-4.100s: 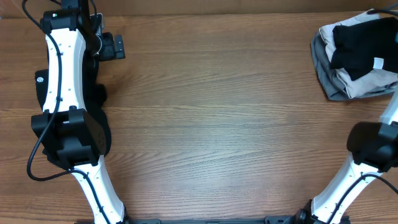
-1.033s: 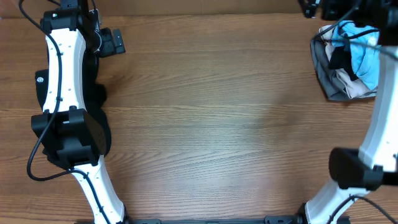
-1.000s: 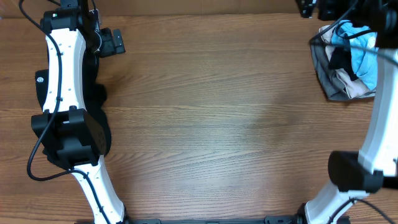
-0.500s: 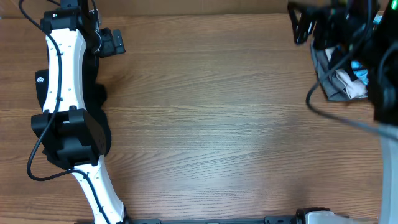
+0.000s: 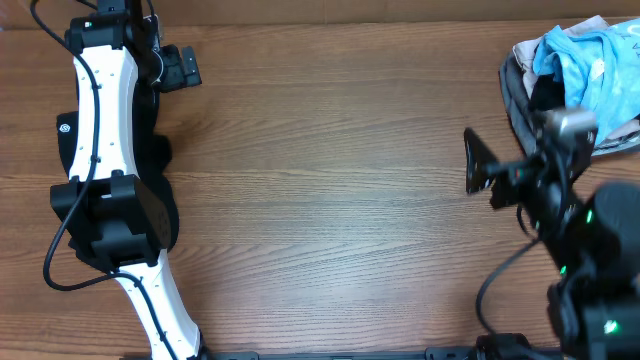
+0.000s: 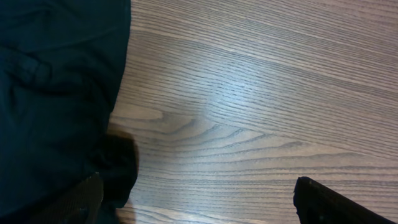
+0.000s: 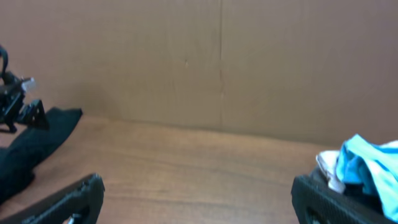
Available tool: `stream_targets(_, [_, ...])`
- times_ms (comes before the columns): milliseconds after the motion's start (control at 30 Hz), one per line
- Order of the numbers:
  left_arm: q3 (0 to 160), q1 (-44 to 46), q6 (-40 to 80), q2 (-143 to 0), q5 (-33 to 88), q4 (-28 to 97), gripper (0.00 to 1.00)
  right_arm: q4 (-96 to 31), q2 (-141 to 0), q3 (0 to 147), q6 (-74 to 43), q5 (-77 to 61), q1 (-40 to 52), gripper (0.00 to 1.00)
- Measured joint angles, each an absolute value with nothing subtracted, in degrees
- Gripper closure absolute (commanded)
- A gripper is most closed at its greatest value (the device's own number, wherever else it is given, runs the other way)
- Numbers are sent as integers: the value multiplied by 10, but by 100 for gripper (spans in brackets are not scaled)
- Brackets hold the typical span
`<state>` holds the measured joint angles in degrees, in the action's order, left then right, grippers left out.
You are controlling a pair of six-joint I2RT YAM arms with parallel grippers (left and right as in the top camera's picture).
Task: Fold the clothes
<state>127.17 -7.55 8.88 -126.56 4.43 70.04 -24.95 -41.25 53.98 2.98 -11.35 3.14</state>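
Observation:
The clothes lie in two places. A crumpled pile (image 5: pixel 540 100) at the table's back right has a light blue T-shirt (image 5: pixel 585 65) on top, above grey and black fabric; the blue shirt (image 7: pixel 367 171) also shows at the right edge of the right wrist view. A black garment (image 5: pixel 160 150) lies under my left arm and fills the left of the left wrist view (image 6: pixel 56 93). My left gripper (image 5: pixel 183 72) hangs open over bare wood beside it, fingers (image 6: pixel 329 205) wide apart. My right gripper (image 5: pixel 505 172) is raised, open and empty, in front of the pile.
A cardboard wall (image 7: pixel 217 62) closes the back of the table. The wooden table top (image 5: pixel 340 200) stretches between the two arms. My left arm (image 5: pixel 100 120) runs along the left side, over the black garment.
My right arm has pulled away from the pile at the back right and swung forward and left, now open. The blue shirt now lies uncovered on top. The left arm has not moved.

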Motion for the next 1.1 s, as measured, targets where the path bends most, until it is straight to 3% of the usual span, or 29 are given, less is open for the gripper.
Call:
stream_targets(600, [1272, -76, 89, -1266, 44, 700, 0, 82, -160, 181, -36, -105, 35, 0])
stream_targets(1100, [1272, -76, 89, -1266, 44, 700, 0, 150, -57, 40, -57, -81, 49, 0])
